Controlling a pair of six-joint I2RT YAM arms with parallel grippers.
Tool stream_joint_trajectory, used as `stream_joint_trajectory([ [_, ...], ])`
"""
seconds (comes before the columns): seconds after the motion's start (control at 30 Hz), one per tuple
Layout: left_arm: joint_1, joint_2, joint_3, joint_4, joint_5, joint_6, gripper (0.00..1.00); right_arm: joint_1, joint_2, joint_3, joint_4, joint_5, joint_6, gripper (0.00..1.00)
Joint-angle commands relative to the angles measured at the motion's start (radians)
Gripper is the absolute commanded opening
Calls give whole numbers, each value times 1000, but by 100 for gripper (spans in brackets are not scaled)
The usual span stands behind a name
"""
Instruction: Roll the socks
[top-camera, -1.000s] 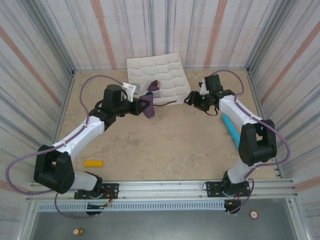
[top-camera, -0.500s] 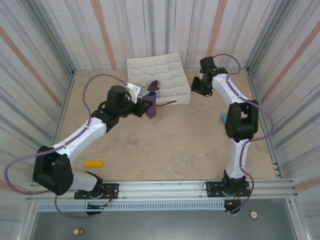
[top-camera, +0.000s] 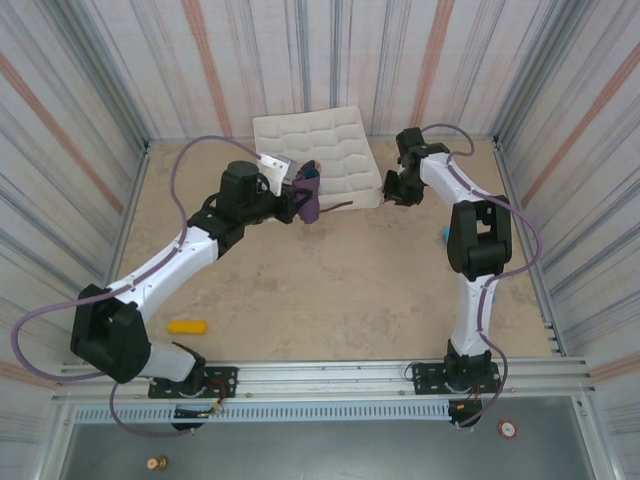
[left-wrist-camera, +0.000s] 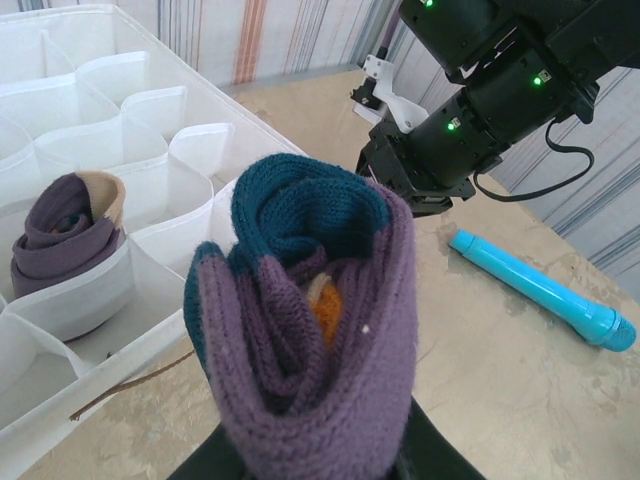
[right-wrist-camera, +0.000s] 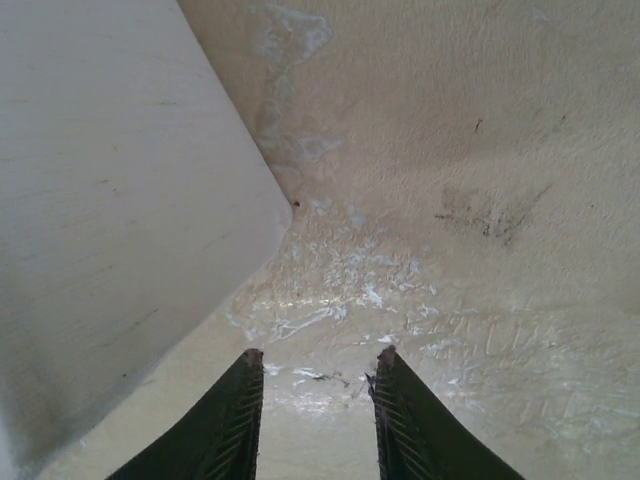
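Observation:
A rolled purple sock (left-wrist-camera: 310, 340) with a dark teal toe and an orange core sits upright in my left gripper (left-wrist-camera: 320, 445), which is shut on it. In the top view this sock (top-camera: 309, 203) hangs at the front edge of the white divided tray (top-camera: 330, 135). A second rolled purple sock (left-wrist-camera: 65, 235) with a tan cuff rests in a front compartment of the tray (left-wrist-camera: 150, 110). My right gripper (right-wrist-camera: 318, 352) is open and holds nothing, low over the bare table beside the tray's right corner (right-wrist-camera: 120, 200). From above, the right gripper (top-camera: 392, 192) sits at that corner.
A teal cylinder (left-wrist-camera: 540, 290) lies on the table right of the tray, partly behind the right arm (top-camera: 447, 235). A small yellow block (top-camera: 187, 326) lies near the front left. Striped walls close in the table on three sides.
My left gripper has carried the rolled sock back toward the tray's front edge. The right gripper has shifted only a little by the tray's right corner, its jaws narrower than before.

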Motion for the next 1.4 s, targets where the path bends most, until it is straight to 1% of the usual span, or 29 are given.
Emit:
stream_joint_trajectory([
  [0.0, -11, 4, 32, 24, -23, 27, 0, 3, -72, 18, -28, 35, -13, 45],
  [0.07, -13, 3, 32, 27, -29, 29, 0, 11, -90, 36, -27, 50, -14, 51],
  [0.13, -13, 3, 31, 30, -32, 29, 0, 19, -94, 63, -37, 70, -17, 52],
  [0.23, -14, 4, 36, 27, -32, 30, 0, 26, -86, 98, -46, 86, -20, 53],
  [0.3, -17, 6, 38, 24, -32, 31, 0, 27, -75, 107, -50, 80, -19, 52],
  [0.37, -20, 7, 40, 21, -31, 31, 0, 30, -60, 154, -59, 78, -19, 52],
  [0.5, -26, 6, 42, 14, -38, 37, 0, 30, -38, 169, -48, 56, -14, 52],
  [0.6, -28, 6, 43, 16, -40, 36, 0, 30, 5, 207, -69, 46, -13, 51],
  [0.73, -28, 15, 39, 25, -44, 33, 0, 36, 50, 221, -83, 40, -17, 44],
  [0.83, -28, 27, 37, 37, -51, 30, 0, 46, 70, 220, -92, 45, -23, 34],
  [0.9, -30, 36, 42, 39, -54, 30, 0, 53, 75, 210, -93, 51, -26, 30],
  [1.17, -32, 71, 73, 63, -87, 31, 0, 67, 38, 123, -70, 51, -37, 12],
  [1.2, -33, 79, 78, 66, -86, 32, 0, 66, 29, 85, -67, 50, -37, 11],
  [1.23, -32, 90, 86, 69, -85, 31, 0, 66, 19, 70, -66, 46, -39, 5],
  [1.33, -36, 117, 104, 83, -80, 43, 0, 68, -12, 33, -68, 32, -42, 0],
  [1.37, -38, 124, 110, 87, -78, 46, 0, 68, -21, 19, -66, 31, -44, 0],
])
